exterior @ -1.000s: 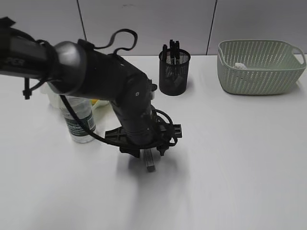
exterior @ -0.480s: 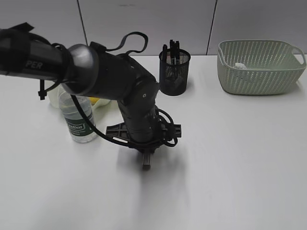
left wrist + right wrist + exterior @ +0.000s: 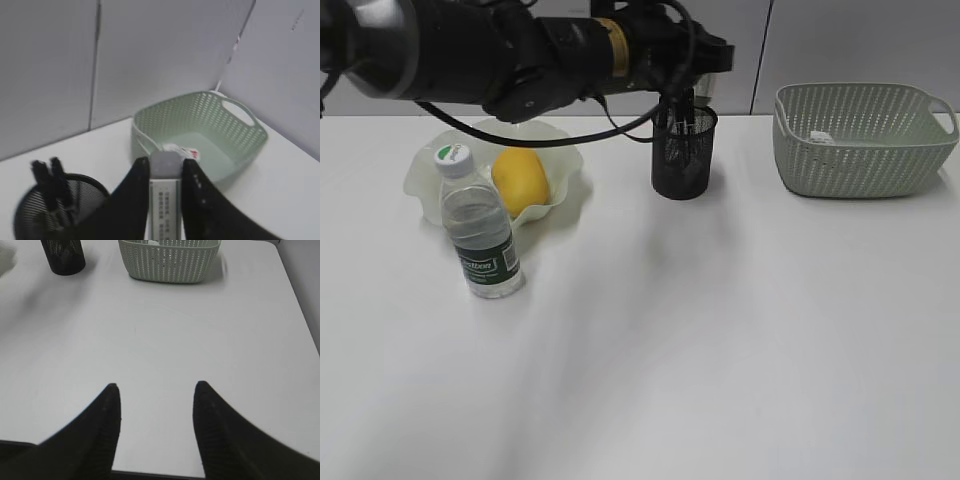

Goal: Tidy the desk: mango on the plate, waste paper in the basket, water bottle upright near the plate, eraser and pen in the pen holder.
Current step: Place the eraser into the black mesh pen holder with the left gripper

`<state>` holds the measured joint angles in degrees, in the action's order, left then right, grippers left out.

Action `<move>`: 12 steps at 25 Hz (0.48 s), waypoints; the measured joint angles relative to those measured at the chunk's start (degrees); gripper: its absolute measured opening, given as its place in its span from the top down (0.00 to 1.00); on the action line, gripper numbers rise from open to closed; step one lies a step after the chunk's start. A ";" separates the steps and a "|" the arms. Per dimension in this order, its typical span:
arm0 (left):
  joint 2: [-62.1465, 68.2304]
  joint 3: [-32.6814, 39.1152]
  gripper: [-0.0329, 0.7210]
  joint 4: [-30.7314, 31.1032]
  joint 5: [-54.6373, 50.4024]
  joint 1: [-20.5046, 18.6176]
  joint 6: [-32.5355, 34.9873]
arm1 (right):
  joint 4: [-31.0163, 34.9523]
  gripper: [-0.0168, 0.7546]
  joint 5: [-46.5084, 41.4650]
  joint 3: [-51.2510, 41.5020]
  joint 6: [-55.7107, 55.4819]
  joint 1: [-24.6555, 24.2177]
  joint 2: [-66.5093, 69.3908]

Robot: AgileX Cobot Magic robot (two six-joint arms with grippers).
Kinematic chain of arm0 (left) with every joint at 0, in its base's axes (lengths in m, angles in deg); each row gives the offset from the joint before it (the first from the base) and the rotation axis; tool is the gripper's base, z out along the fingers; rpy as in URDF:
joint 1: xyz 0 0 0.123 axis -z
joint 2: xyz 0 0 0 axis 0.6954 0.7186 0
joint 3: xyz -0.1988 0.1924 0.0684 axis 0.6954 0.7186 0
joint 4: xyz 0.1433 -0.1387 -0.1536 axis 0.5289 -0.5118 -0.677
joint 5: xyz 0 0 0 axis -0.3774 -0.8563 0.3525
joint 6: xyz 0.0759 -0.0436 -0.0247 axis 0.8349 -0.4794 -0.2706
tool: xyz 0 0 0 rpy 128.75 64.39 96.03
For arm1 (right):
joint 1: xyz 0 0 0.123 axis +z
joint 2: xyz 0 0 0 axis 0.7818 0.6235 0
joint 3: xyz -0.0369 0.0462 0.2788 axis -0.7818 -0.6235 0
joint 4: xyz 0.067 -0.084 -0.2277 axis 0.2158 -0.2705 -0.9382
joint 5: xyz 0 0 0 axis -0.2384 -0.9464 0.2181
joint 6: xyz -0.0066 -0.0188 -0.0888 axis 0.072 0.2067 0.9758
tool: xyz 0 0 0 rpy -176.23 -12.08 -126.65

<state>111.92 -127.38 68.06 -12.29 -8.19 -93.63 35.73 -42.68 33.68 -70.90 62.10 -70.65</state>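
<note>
Ext cam slanting down at desk front, 2 wrist cams, all sharing basket [image 3: 863,138] & pen holder [image 3: 683,151]

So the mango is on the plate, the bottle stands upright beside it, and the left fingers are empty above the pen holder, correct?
Not quite: the left fingers are not empty, they grip the eraser, as the left wrist view shows. The mango, plate, bottle and pen holder are as you say.

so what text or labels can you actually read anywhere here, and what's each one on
Nothing here can be read with confidence.
water bottle: dark green label with white print, too small to read.
Bottle cap: green mark on white, not legible.
eraser held in the left gripper: rows of small print on its sleeve, blurred.
Paper in the basket: reddish marking, too blurred to read.
Left arm: yellow band, no readable text.
</note>
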 joint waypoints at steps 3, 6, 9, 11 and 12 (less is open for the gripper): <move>4.67 -3.23 0.77 0.18 3.80 -3.78 1.81 | 0.00 0.48 0.00 0.00 0.00 0.00 0.00; 8.37 -6.94 0.77 0.30 5.18 -4.33 4.97 | 0.00 0.48 0.00 0.00 0.00 0.00 0.00; 10.86 -10.33 0.77 0.53 6.02 -4.08 6.43 | 0.00 0.48 0.00 0.00 0.00 0.00 0.00; 12.19 -11.86 0.77 0.56 6.25 -4.03 6.92 | 0.00 0.48 0.00 0.00 0.00 0.00 0.00; 12.84 -12.49 0.77 0.56 6.26 -4.03 7.04 | 0.00 0.48 0.00 0.00 0.00 0.00 0.00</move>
<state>124.76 -139.87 68.62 -6.03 -12.22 -86.59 35.73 -42.68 33.68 -70.90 62.10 -70.65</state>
